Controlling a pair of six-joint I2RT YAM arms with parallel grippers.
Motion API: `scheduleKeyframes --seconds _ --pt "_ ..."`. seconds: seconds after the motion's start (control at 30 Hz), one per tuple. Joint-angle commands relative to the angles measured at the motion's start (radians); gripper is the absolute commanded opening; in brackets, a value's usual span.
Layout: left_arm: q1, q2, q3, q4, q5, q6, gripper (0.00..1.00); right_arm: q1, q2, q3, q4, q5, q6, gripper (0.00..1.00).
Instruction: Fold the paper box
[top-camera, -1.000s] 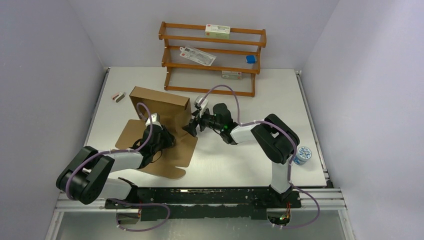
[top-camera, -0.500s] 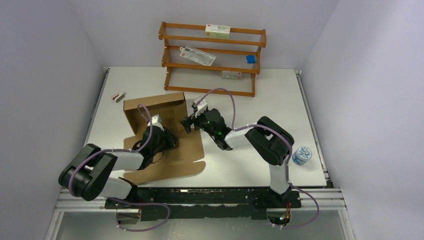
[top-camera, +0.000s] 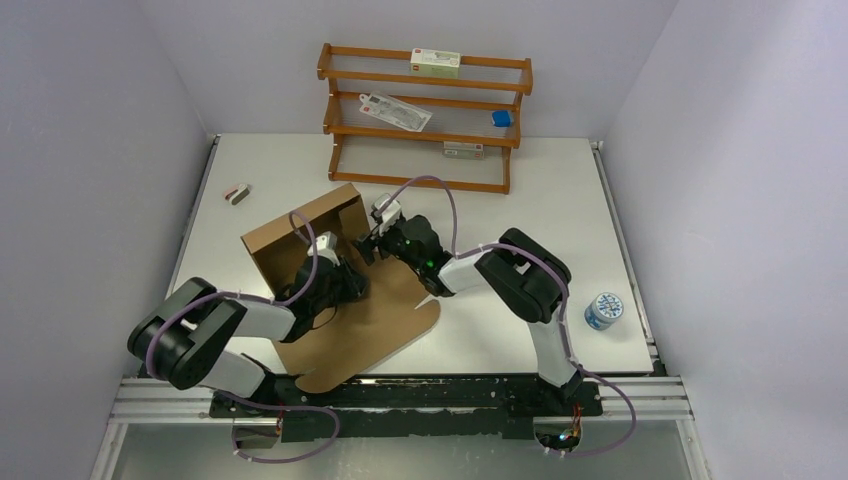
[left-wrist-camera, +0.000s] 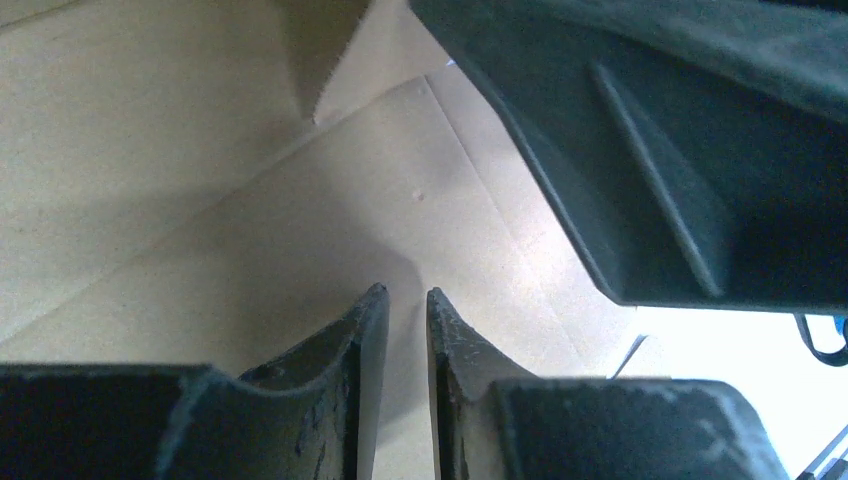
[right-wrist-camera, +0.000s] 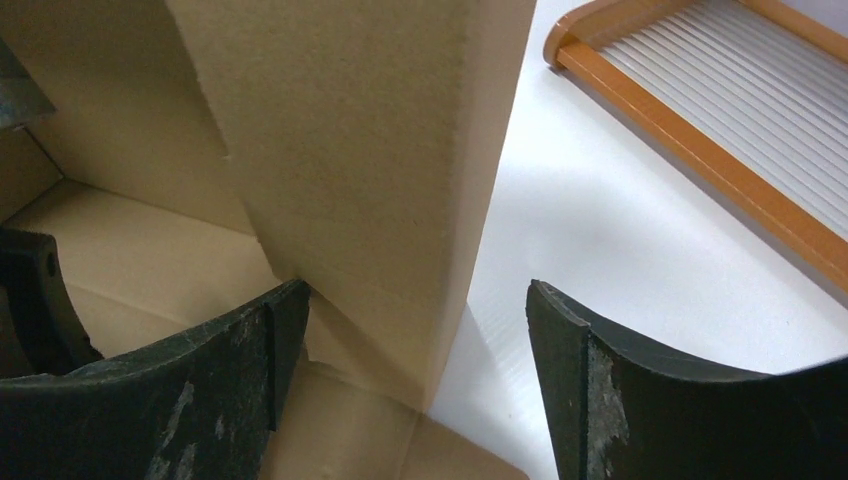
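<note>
The brown cardboard paper box (top-camera: 385, 325) lies half-formed at the table's left centre, its back wall (top-camera: 295, 232) raised and its lid panel flat towards the near edge. My left gripper (top-camera: 347, 281) is inside the box. In the left wrist view it (left-wrist-camera: 405, 295) is shut and empty, just above the box floor (left-wrist-camera: 250, 250). My right gripper (top-camera: 374, 246) is at the box's right corner. In the right wrist view it (right-wrist-camera: 415, 300) is open and straddles the upright side wall (right-wrist-camera: 370, 130), one finger inside, one over the white table.
An orange-brown wooden rack (top-camera: 425, 120) stands at the back with white cartons and a small blue item (top-camera: 502, 118). A small grey piece (top-camera: 237, 193) lies at the far left. A round white-blue tin (top-camera: 604, 310) sits at the right near edge.
The box has turned counter-clockwise and slid towards the near edge, its lid panel swinging nearer. The left gripper has moved slightly right and the right one slightly back; the right gripper now straddles the side wall.
</note>
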Motion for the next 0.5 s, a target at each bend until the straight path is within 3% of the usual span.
scheduleKeyframes --seconds 0.0,0.2,0.47 --pt "-0.064 0.024 -0.039 -0.15 0.047 -0.019 0.26 0.004 0.039 0.052 0.003 -0.027 -0.046 0.82" --pt "-0.107 -0.013 -0.041 -0.181 0.013 -0.029 0.26 0.003 0.04 0.05 0.009 0.015 -0.05 0.61" --pt "-0.145 -0.091 -0.024 -0.259 -0.002 -0.022 0.28 0.002 -0.043 -0.051 0.004 0.059 -0.087 0.45"
